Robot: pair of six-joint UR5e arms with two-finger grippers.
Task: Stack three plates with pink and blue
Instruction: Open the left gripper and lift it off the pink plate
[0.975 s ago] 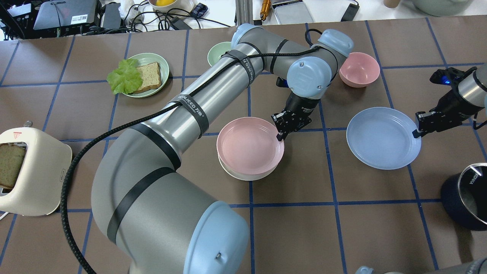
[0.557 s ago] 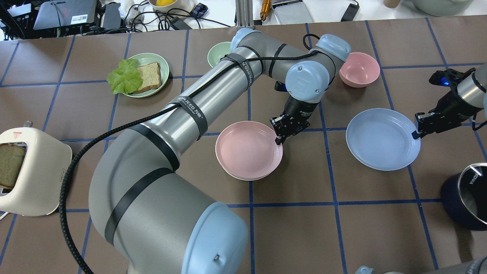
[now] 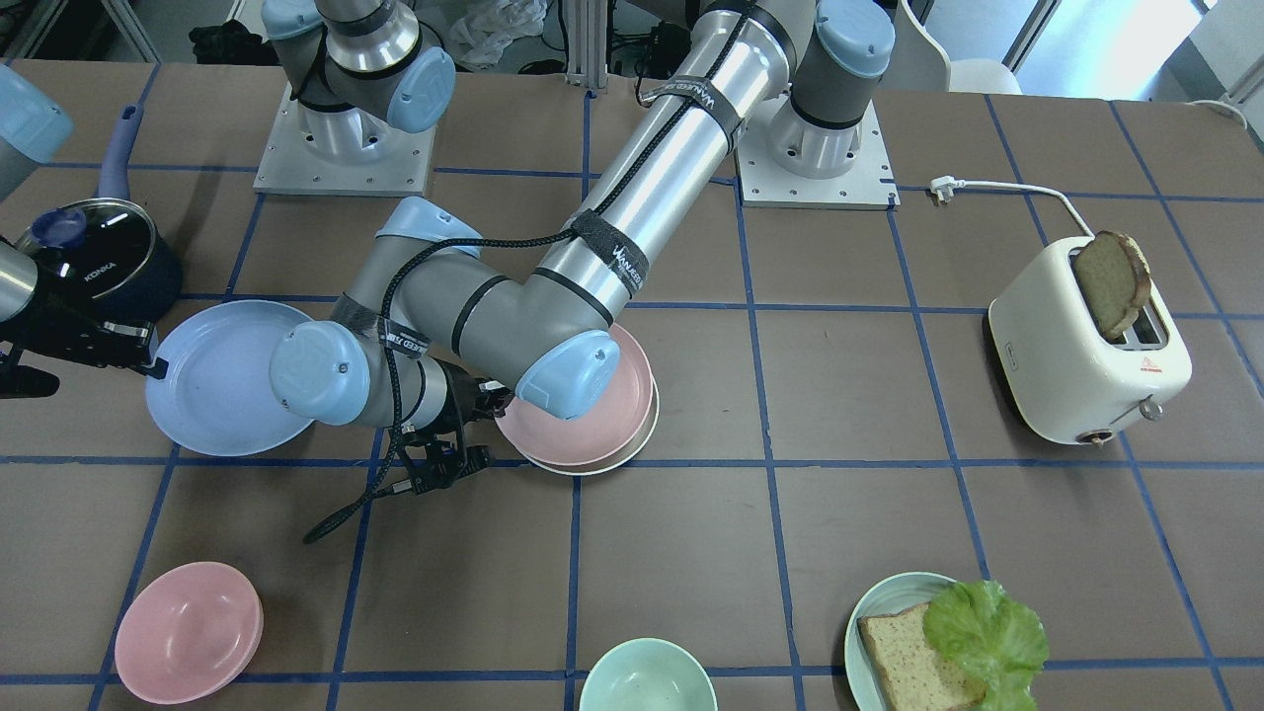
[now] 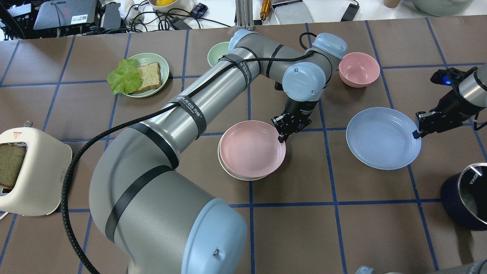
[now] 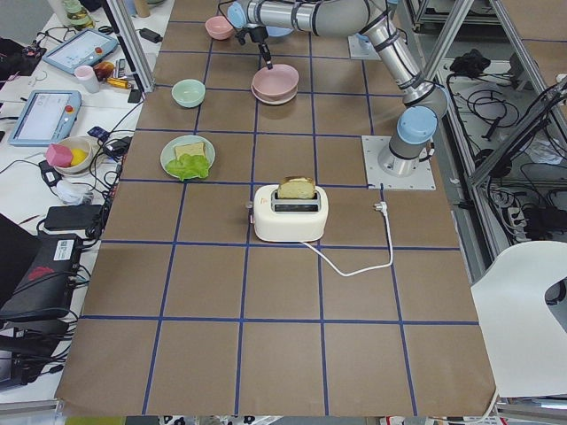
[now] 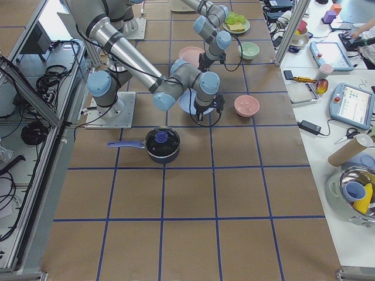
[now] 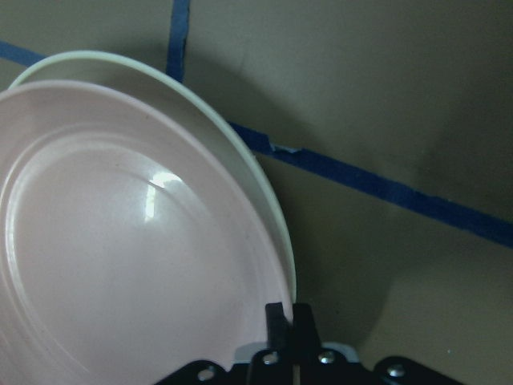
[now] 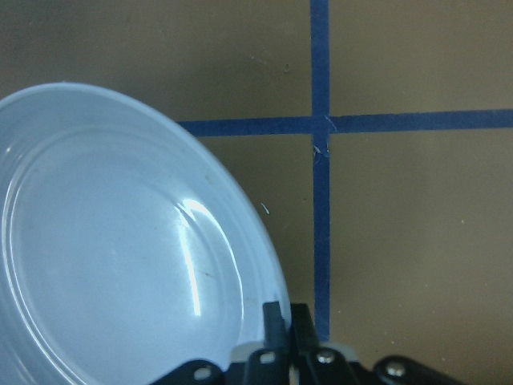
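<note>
— From the left, what first?

— Near the centre: pink plate (image 4: 251, 148) lying on top of white plate (image 4: 228, 170), set slightly off, with a cream crescent showing on the robot's side. Pinched at its right rim by left gripper (image 4: 282, 137), fingers closed on the edge.

— And further right?

— Blue plate (image 4: 382, 137), alone, well apart from the pair. Flat or barely lifted: cannot tell. Held at its far right rim by right gripper (image 4: 416, 133), fingers likewise closed on the edge.

— Which step, then?

— Most likely the end of placing pink on white. Two of three stacked, not yet let go.

— Next move?

— Probably this: open the left fingers and draw that arm back. Then lift blue, carry it leftward and level, and lower it onto pink. Calls for a cleared path first, a centred drop, and no nudging of the already offset pair.
</note>
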